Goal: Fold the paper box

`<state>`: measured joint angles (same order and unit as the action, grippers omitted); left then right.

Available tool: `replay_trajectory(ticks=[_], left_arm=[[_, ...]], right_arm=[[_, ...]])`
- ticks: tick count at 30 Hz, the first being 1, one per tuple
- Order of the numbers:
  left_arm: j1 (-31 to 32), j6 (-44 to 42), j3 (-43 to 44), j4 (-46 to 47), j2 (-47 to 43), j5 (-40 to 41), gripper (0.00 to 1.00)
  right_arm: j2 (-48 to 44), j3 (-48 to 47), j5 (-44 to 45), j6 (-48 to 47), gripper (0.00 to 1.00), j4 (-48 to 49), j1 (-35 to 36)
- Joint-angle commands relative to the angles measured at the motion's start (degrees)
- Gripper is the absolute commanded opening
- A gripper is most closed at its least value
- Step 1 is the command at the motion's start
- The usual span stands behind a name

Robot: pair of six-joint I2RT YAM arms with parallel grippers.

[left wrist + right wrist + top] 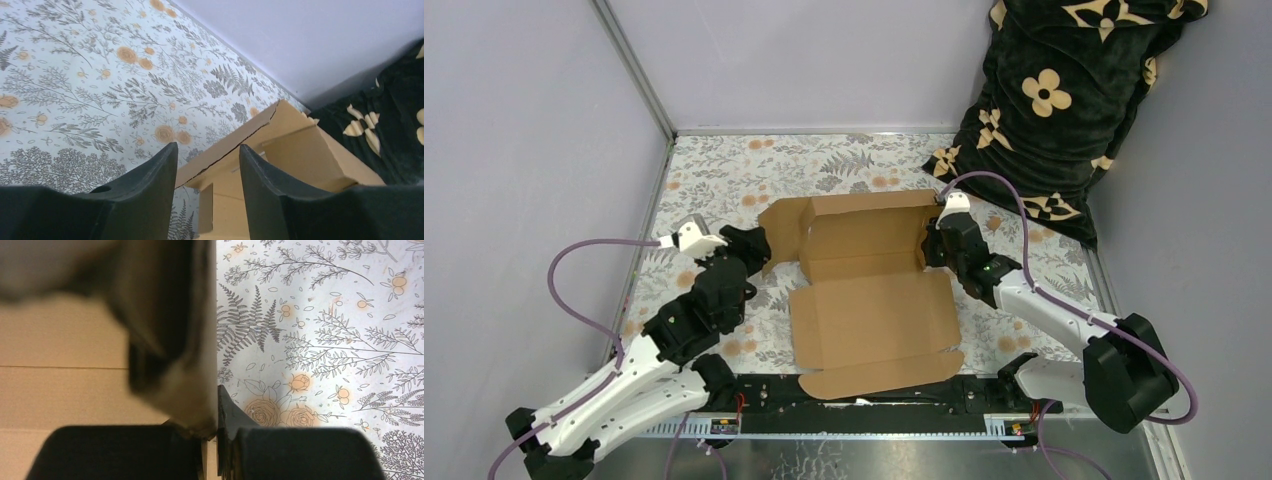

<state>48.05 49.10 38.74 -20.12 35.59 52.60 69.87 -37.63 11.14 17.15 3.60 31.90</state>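
Location: paper box sits mid-table, with its raised walls toward 12 o'clock and its flat panel and long flap toward 6 o'clock, near the arm bases.
Left gripper: at the box's 9 o'clock side, jaws spread. The side flap's edge shows in the gap and looks unclamped.
Right gripper: at the box's 3 o'clock side, jaws pressed together, pinching the upright right wall at its edge as far as the blurred close view shows.
Handling: probably light. The panels look stiff and should bend readily only along the scored creases. The box may slide on the patterned surface when pushed, and tabs and thin edges could crush or tear under a hard nip.
Where to hold: a flap's free edge, close to its crease, with the opposite side pinned.
Top view only: shows the whole outline, which panels stand and which lie flat, and both arms at once.
Left wrist only: shows the gap between the fingers and a dark seam running along the flap.
Right wrist only: shows the pinch itself, with inner panels and their crease lines at 9 o'clock and bare pattern at 3 o'clock. The wall nearest the lens is blurred.
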Motion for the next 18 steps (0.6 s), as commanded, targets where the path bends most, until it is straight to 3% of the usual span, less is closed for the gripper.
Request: replay_trajectory(ticks=[1,4,11,18], left_arm=[[-2.52,-1.05,0.78,0.07,-2.03,3.77,0.56],[-4.86,-3.42,-1.52,3.88,-4.12,-1.02,0.56],[-5.49,-5.76,-2.62,5.25,-11.02,-1.26,0.63],[-5.86,-9.73,-2.23,9.57,-2.63,-11.7,0.65]], right_arm=[[-2.36,0.11,-4.18,-0.87,0.05,1.71,-0.5],[-2.28,0.14,-5.13,-1.14,0.05,1.41,-0.53],[-1.28,-0.77,-3.9,-1.13,0.05,-1.63,-2.77],[-2.69,-0.42,-10.02,-1.5,0.05,0.48,-3.81]])
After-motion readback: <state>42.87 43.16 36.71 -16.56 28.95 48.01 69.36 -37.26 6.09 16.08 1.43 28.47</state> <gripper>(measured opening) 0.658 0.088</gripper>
